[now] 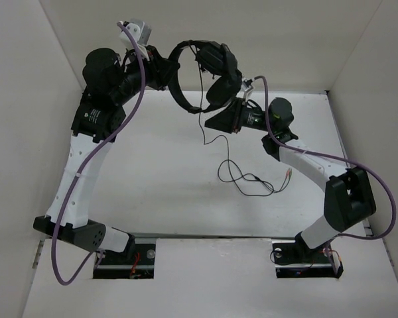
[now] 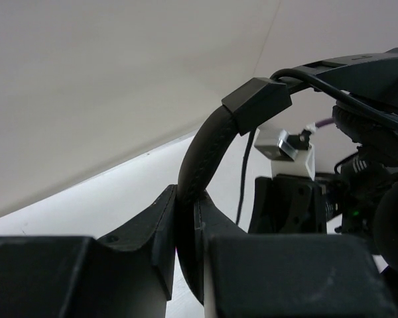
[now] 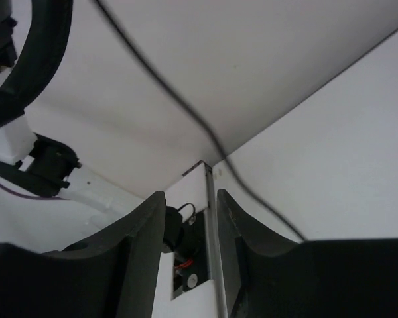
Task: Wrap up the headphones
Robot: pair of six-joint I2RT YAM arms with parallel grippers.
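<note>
**Two arms, one headset aloft**

I see the headphones (image 1: pixel 215 69) raised at twelve o'clock above the tabletop (image 1: pixel 172 199), with the band pinched in my left end effector (image 2: pixel 186 202). The right end effector (image 3: pixel 191 199) stands narrowly parted and empty. The cable (image 1: pixel 220 171) trails toward four o'clock, and its plug colours are too small to tell.

One headphones (image 1: pixel 215 66), one cable (image 1: pixel 229 169), two plugs (image 1: pixel 286 173), two arms (image 1: pixel 79 165), two pincers (image 1: pixel 167 69).

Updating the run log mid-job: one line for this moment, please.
left tool: shut on headphones | right tool: open, empty | cable: partly wrapped, hangs to table | plugs: on table
</note>
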